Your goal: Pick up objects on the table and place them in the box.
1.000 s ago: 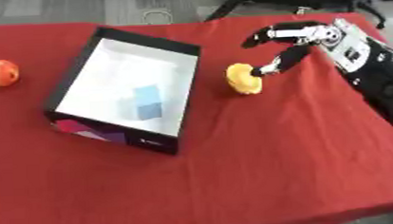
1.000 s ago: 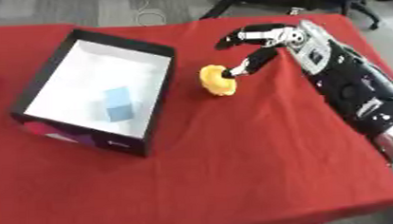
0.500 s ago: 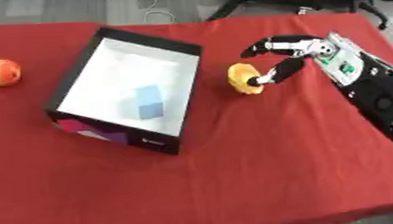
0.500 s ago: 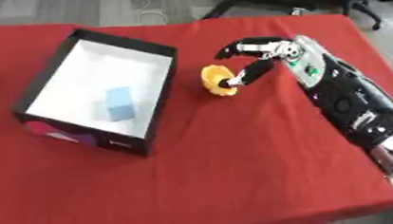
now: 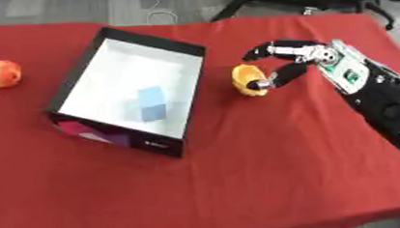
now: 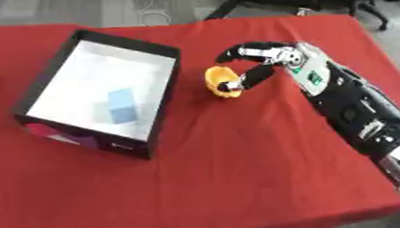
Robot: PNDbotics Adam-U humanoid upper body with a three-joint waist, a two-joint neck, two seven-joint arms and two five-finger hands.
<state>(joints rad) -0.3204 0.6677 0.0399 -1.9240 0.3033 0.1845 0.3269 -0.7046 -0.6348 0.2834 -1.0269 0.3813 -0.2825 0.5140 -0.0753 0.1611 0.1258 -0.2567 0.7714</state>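
Red-clothed table [image 5: 240, 172]: our right hand [image 6: 260, 60] is open over one yellow cup-like object [image 5: 249, 80] (on side, opening facing hand); one blue block [image 5: 152, 103] inside, one orange ball [image 5: 3, 73] far left.

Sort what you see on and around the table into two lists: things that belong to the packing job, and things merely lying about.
Belonging to the job:
box
blue block already inside it
yellow object, with the right robot hand open over it
orange ball

Lying about:
white cable on the floor
chair base beyond the table
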